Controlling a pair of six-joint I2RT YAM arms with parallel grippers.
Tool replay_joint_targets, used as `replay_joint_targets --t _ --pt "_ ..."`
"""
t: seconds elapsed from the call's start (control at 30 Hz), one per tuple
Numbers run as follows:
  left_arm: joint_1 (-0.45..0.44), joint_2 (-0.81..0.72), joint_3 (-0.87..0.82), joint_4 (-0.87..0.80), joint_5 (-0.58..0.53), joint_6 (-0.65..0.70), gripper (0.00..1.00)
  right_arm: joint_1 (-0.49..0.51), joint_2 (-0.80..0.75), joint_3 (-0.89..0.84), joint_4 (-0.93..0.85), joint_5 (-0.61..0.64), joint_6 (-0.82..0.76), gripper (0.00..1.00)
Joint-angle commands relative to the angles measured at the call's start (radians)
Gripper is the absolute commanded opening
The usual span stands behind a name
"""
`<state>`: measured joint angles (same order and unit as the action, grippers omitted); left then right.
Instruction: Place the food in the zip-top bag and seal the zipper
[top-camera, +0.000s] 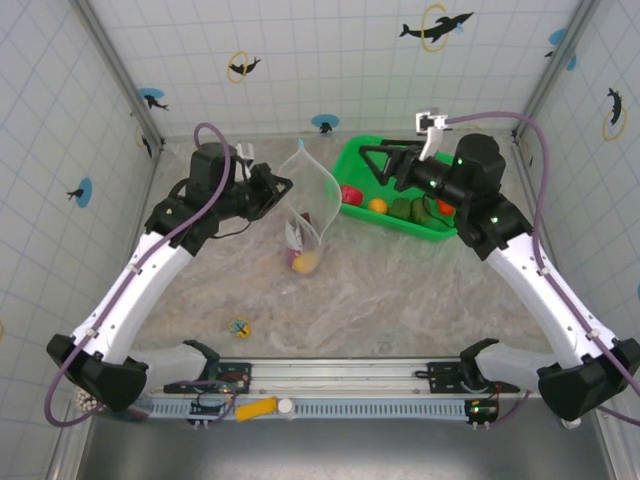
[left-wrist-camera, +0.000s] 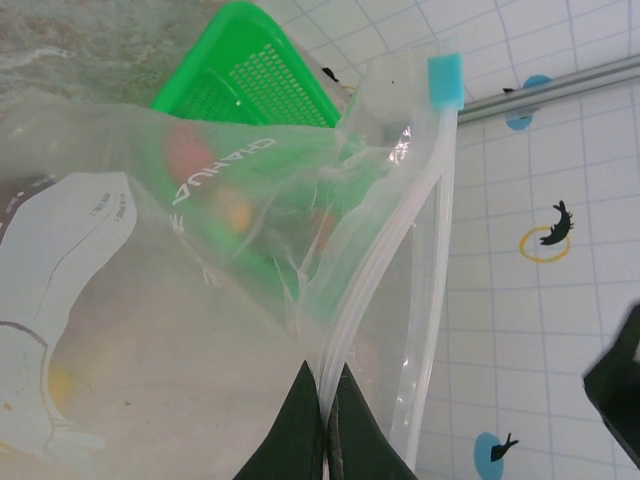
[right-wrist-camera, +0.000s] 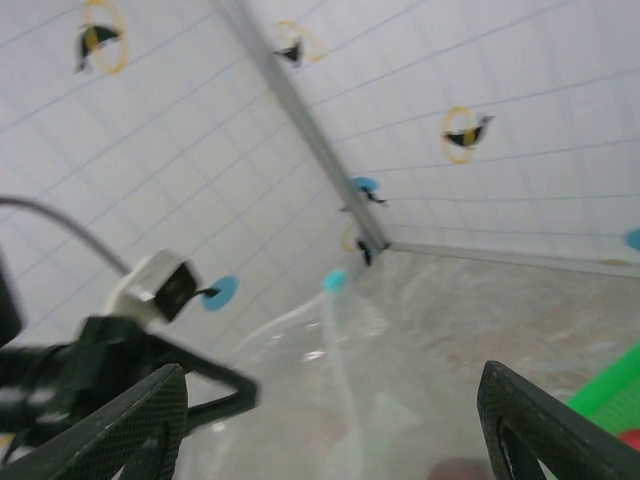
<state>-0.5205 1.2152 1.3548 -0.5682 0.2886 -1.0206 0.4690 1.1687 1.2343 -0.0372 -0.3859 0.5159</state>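
At the middle of the bench (top-camera: 420, 290), the zip-top bag (top-camera: 305, 205) hangs upright, some food (top-camera: 308, 262) in its bottom. I judge it light, limp and slippery, best taken at the stiffer zipper (left-wrist-camera: 425, 230), where my left pincer (left-wrist-camera: 325, 385) pinches it. My right pincer (top-camera: 375, 165) stands spread above the green basket (top-camera: 395, 228).

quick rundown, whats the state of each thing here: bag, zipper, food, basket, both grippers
zip-top bag: held upright, mouth open
zipper: unsealed, tracks apart
food in bag: a few pieces at the bottom
food in basket: several pieces, not yet bagged
green basket: upright on the table
left gripper: shut on the bag's zipper edge
right gripper: open, empty
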Motion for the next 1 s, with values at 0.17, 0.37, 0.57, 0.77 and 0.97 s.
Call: replay_joint_targets --t 0.17,0.37,0.57,0.77,0.97 --pt "0.007 0.013 -0.102 0.157 0.077 -0.045 0.00 -0.110 0.265 -0.029 -0.064 0.032 -0.035 0.78" --pt "0.008 0.047 -0.102 0.187 0.103 -0.048 0.00 -0.129 0.574 0.168 -0.188 0.031 -0.109 0.79" --pt "0.008 0.070 -0.088 0.182 0.105 -0.033 0.00 -0.130 0.819 0.355 -0.283 -0.031 -0.146 0.82" --pt "0.007 0.096 -0.079 0.183 0.119 -0.027 0.00 -0.127 0.993 0.517 -0.381 -0.035 -0.177 0.85" --pt "0.008 0.109 -0.077 0.179 0.116 -0.010 0.00 -0.096 1.082 0.547 -0.409 -0.067 -0.210 0.86"
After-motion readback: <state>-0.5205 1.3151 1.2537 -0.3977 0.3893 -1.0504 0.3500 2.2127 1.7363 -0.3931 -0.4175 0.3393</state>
